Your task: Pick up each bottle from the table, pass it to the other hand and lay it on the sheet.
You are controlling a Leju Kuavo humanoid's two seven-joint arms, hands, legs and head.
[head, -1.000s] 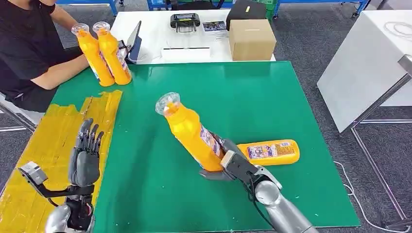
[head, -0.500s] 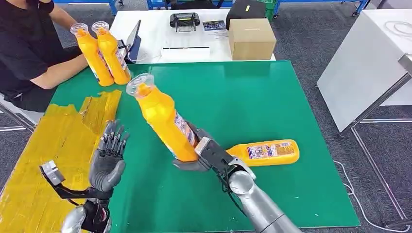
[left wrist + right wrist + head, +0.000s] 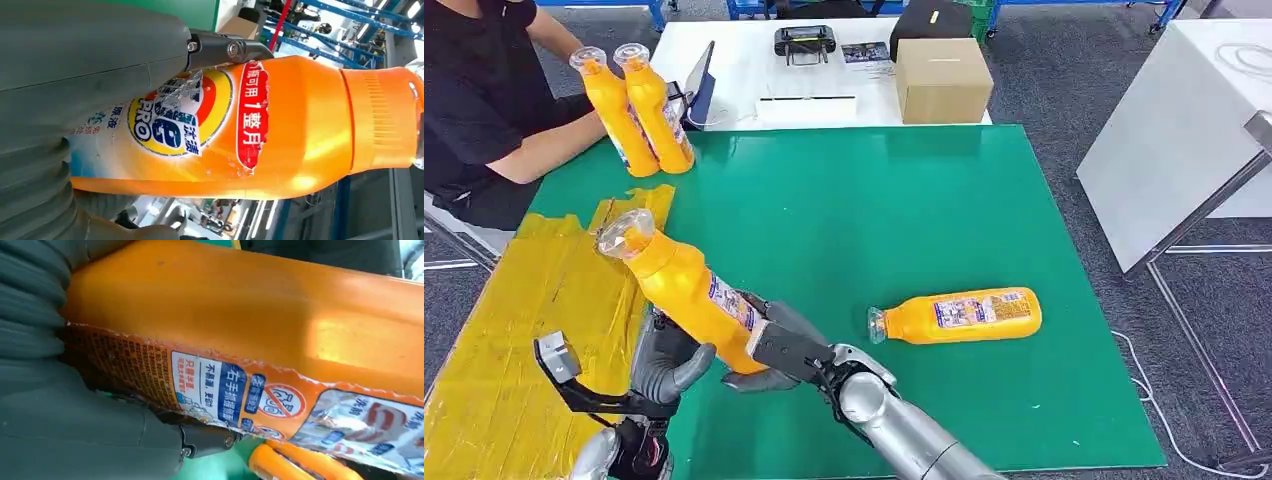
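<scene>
Right hand [image 3: 786, 352] gripping tilted orange bottle [image 3: 686, 290], left hand [image 3: 667, 358] cupping its underside, grip unclear

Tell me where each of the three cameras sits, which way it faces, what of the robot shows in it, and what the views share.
Head view: high on the body, looking forward and down at the green table; shows the left hand and right hand.
Left wrist view: behind the left hand, facing the held bottle.
Right wrist view: behind the right hand, facing the same bottle's label.
Shared: all three show the held bottle, with both hands on it.
</scene>
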